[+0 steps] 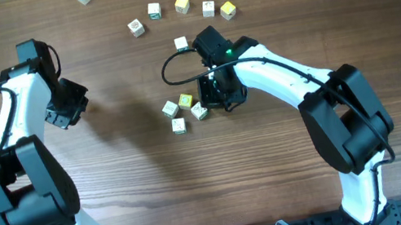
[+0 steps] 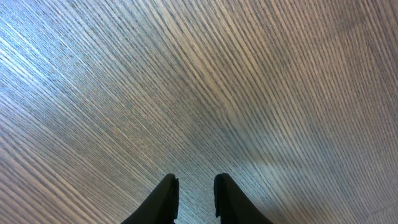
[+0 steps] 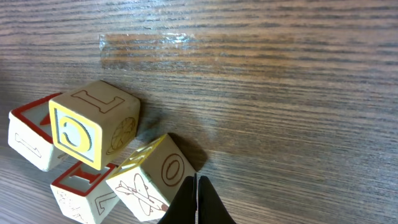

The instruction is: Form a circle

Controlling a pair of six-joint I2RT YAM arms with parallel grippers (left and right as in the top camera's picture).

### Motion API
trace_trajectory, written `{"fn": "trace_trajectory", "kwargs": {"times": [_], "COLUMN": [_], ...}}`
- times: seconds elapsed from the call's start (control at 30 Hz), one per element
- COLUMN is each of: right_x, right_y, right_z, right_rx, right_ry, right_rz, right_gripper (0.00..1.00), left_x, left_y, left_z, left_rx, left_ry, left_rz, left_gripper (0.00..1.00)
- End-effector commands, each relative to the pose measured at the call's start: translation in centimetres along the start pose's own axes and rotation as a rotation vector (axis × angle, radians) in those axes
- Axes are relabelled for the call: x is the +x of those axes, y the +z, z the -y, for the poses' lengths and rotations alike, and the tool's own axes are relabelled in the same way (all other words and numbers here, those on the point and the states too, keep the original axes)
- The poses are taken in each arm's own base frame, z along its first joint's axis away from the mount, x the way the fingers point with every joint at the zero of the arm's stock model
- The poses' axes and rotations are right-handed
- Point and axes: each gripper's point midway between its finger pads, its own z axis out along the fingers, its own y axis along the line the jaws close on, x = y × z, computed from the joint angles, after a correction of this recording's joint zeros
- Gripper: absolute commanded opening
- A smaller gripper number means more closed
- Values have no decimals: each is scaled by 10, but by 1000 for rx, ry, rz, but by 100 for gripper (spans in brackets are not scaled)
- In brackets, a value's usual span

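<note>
Wooden table [image 1: 138,181] fills the overhead view. The left arm is near the left edge, with the left gripper [image 2: 194,200] hanging over bare wood, its fingers a narrow slot apart and nothing between them. The right gripper [image 3: 196,202] is low at the middle of the table, tips pressed together on nothing, its point just beside a yellow-edged cube [image 3: 149,180]. The circle [image 1: 185,102] lies there too, for now more a clump than a ring: four cubes show from above, packed touching in the wrist view, two red-edged and two yellow-edged. A fifth, if any, would be under the gripper — cannot tell. A loose scatter of cubes [image 1: 181,4] sits well apart toward the far edge. Judgement: the cubes look small, light, stiff and smooth-faced — likely to slide and twist under a nudge, unlikely to break. Best pinched across two opposite flat faces, or pushed square on a face, not on a corner. Some lettering is plain to read in the wrist view, such as an L and an O.
</note>
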Motion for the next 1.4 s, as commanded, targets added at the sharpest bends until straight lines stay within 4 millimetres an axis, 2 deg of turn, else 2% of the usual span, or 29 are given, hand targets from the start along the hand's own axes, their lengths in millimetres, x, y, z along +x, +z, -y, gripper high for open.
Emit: {"fn": "trace_trajectory", "kwargs": {"times": [0.0, 0.13, 0.33, 0.47, 0.53, 0.57, 0.67, 0.73, 0.77, 0.8, 0.87, 0.9, 0.93, 0.97, 1.1, 1.23, 1.3, 1.37], "right_x": [4, 11, 10, -5, -27, -44, -99, -131, -144, -155, -169, -176, -179, -183, -191, -180, -178, -180], "right_y": [10, 10, 10, 5, -13, -32, -112, -153, -164, -171, -167, -156, -146, -133, -68, -13, 3, 9], "right_z": [4, -5, -4, 14, 16, 13, -12, -31, -40, -49, -55, -57, -57, -56, -50, -48, -53, -57], "right_rx": [17, -34, -31, 60, 59, 53, 25, 34, 26, 5, -16, -18, -17, -12, 14, 49, 45, 38], "right_ry": [9, 10, 8, 12, -11, -31, -152, -251, -284, -305, -318, -322, -330, -333, -365, -433, -448, -455], "right_rz": [-15, -55, -51, 15, 56, 90, 262, 423, 491, 549, 601, 605, 602, 591, 527, 441, 435, 446], "right_gripper": [4, 4, 4, 4, 4, 4, 4, 10, 14, 22, 37, 55, 65, 70, 77, 78, 79, 78], "left_x": [-4, -4, -4, -4, -4, -4, -5, -5, -6, -6, -5, -5, -6, -6, -6, -6, -6, -6], "left_y": [-11, -11, -11, -11, -11, -11, -11, -11, -11, -11, -11, -11, -11, -11, -11, -11, -11, -11], "left_z": [5, 5, 5, 5, 5, 5, 6, 7, 7, 7, 7, 7, 7, 7, 8, 8, 8, 8], "left_rx": [26, 26, 26, 26, 26, 27, 31, 33, 34, 34, 33, 33, 34, 34, 36, 36, 36, 36], "left_ry": [5, 5, 5, 5, 5, 5, 5, 5, 5, 5, 5, 5, 5, 5, 5, 5, 5, 5], "left_rz": [19, 19, 19, 19, 19, 21, 25, 27, 27, 27, 27, 27, 27, 27, 29, 29, 29, 29], "left_gripper": [22, 23, 23, 23, 23, 23, 23, 23, 23, 23, 23, 24, 24, 24, 29, 31, 32, 33]}}
